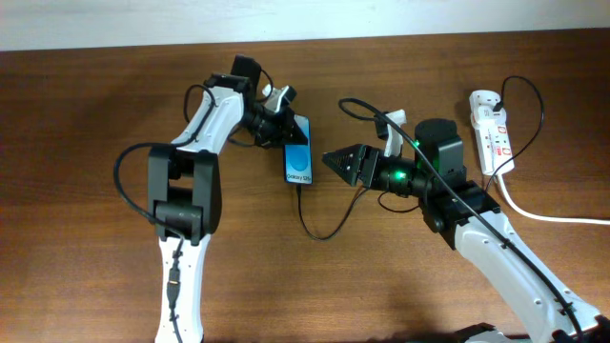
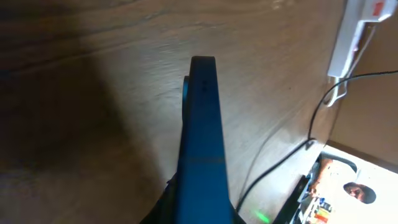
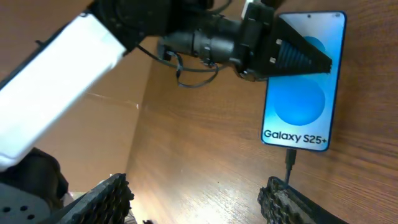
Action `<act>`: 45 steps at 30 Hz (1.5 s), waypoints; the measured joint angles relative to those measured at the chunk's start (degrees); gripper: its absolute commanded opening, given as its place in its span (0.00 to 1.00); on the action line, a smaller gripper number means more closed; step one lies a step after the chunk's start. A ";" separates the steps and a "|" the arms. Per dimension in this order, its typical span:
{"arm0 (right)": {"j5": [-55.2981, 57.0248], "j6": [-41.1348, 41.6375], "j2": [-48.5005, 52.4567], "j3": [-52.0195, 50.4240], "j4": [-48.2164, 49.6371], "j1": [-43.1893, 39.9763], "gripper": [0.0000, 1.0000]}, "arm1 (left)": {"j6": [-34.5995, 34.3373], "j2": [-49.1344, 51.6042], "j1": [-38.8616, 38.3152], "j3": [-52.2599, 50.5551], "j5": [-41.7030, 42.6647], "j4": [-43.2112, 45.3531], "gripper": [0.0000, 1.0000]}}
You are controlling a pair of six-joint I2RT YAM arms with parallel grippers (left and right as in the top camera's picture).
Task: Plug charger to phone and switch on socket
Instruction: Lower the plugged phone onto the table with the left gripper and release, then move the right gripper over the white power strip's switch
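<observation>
So the socket (image 1: 491, 129) sits at 3 o'clock from my wide-open right pincer (image 1: 335, 162), lying 12-to-6, righty's closer; left pincer (image 1: 289, 124) is clamped on the phone (image 1: 299, 164).

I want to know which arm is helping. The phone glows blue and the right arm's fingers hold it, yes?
Not quite. The phone glows blue, but the left fingers hold it, at its top end. The right fingers are open and apart from it. The right wrist view shows this.
</observation>
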 measured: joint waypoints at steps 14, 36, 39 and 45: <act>0.00 0.00 0.00 0.00 -0.46 0.00 0.72 | -0.94 1.07 -0.02 -0.09 -2.36 -0.02 0.62; 0.00 -0.70 0.00 0.00 -1.33 0.00 0.72 | -0.83 -1.97 -0.50 1.66 -20.39 -4.81 0.82; 0.00 -1.40 0.00 0.00 -1.88 0.00 0.72 | -0.83 -2.08 -0.50 1.81 -22.29 -5.14 0.82; 0.02 -5.77 -0.46 1.14 -10.19 -3.41 0.73 | -0.59 -1.92 1.99 6.21 -27.45 -11.80 0.78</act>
